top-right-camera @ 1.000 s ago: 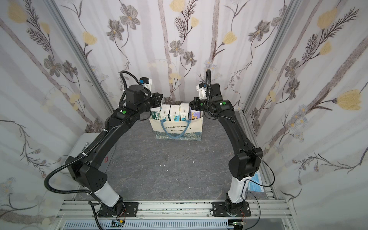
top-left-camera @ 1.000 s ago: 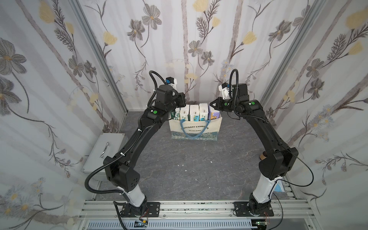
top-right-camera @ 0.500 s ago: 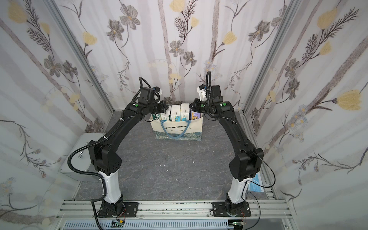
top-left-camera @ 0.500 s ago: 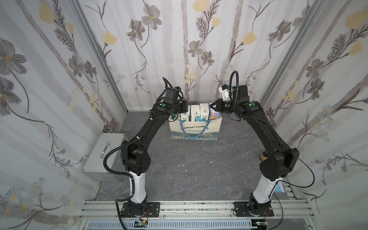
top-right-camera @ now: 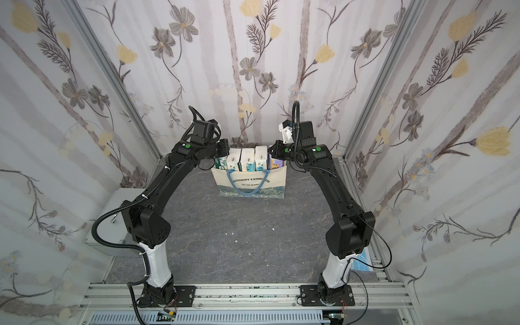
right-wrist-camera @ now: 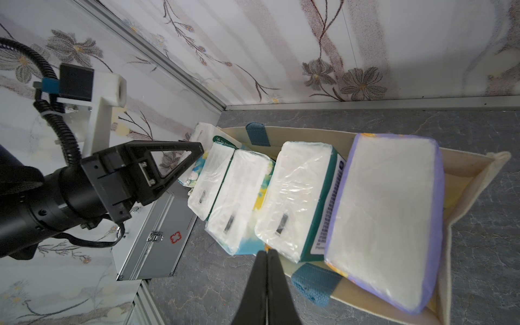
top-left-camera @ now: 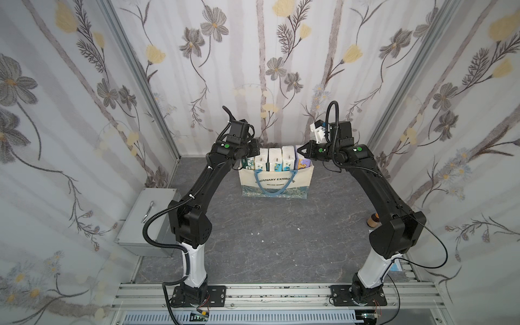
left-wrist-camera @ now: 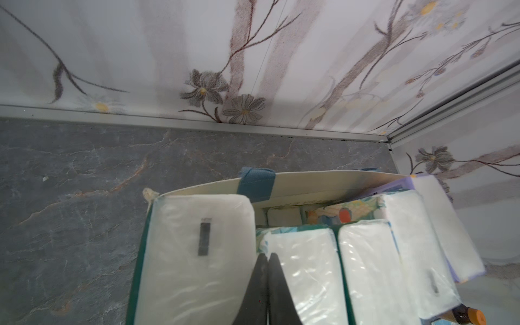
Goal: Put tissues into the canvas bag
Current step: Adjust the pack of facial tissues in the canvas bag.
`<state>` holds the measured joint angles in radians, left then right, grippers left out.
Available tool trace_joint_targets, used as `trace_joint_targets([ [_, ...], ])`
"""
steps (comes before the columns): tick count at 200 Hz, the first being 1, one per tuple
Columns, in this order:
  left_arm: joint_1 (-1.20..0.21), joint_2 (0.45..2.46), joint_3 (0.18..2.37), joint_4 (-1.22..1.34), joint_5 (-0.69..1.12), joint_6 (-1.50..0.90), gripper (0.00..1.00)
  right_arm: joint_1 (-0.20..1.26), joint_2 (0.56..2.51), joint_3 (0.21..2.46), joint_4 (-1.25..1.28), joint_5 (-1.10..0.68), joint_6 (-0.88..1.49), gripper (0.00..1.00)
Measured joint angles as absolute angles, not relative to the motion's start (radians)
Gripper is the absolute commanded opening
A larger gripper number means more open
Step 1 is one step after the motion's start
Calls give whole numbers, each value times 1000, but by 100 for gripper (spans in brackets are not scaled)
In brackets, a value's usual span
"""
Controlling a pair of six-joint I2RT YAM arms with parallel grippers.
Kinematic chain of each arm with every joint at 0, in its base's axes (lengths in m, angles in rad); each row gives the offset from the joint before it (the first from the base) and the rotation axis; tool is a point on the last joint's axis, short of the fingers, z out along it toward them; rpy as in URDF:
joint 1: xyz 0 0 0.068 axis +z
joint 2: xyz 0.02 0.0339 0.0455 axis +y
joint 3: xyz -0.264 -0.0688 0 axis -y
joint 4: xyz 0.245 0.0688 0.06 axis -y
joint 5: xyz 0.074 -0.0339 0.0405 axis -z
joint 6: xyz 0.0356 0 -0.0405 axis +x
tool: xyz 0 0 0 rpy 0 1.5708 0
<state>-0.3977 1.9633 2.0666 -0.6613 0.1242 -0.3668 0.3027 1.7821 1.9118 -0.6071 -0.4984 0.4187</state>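
Soft plastic-wrapped tissue packs (top-left-camera: 274, 159) stand crammed in the cream blue-handled canvas bag (top-left-camera: 302, 183). Left fingers (left-wrist-camera: 259, 284) and right fingers (right-wrist-camera: 257, 284), pressed together and empty, hover near its ends; a nudge could topple it.

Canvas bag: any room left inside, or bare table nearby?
Free: broad tabletop between canvas bag front and arm bases; strip behind it to the back wall; slim gap between lavender pack and bag's end wall. Crowded: bag mouth, tissues packed upright, left gripper and right gripper near its ends.

Probably a robot test booth, floral-papered wall panels (top-left-camera: 70, 112), aluminium base rail (top-left-camera: 281, 291), marbled grey floor (top-left-camera: 281, 247)
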Motion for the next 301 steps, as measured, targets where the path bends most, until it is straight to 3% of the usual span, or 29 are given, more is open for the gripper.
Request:
trace_joint_targets([
  [85, -399, 1904, 1987, -618, 161, -420, 0, 303, 1812, 1943, -609, -483, 426, 5],
  [136, -407, 1745, 1905, -552, 252, -467, 0, 308, 1904, 1970, -630, -385, 425, 7],
  [165, -442, 1569, 1637, -392, 325, -530, 16, 316, 1919, 1963, -632, -345, 410, 7],
  [181, -464, 1491, 1535, -342, 347, -551, 32, 318, 1909, 1964, -635, -336, 406, 7],
  [193, -476, 1426, 1465, -301, 363, -558, 51, 315, 1884, 1964, -655, -323, 405, 7],
  [212, -492, 1302, 1334, -247, 352, -566, 98, 314, 1797, 1958, -680, -307, 398, 9],
  [218, -498, 1262, 1290, -234, 343, -566, 100, 315, 1753, 1942, -677, -303, 393, 10],
  [231, -509, 1172, 1185, -205, 334, -579, 100, 316, 1629, 1858, -654, -292, 381, 20],
  [245, -517, 1082, 1067, -165, 319, -579, 100, 315, 1483, 1729, -625, -262, 372, 47],
  [279, -533, 943, 841, -99, 261, -609, 100, 295, 1195, 1366, -542, -63, 353, 98],
  [301, -535, 899, 727, -62, 187, -609, 100, 288, 1050, 1110, -448, 106, 314, 99],
])
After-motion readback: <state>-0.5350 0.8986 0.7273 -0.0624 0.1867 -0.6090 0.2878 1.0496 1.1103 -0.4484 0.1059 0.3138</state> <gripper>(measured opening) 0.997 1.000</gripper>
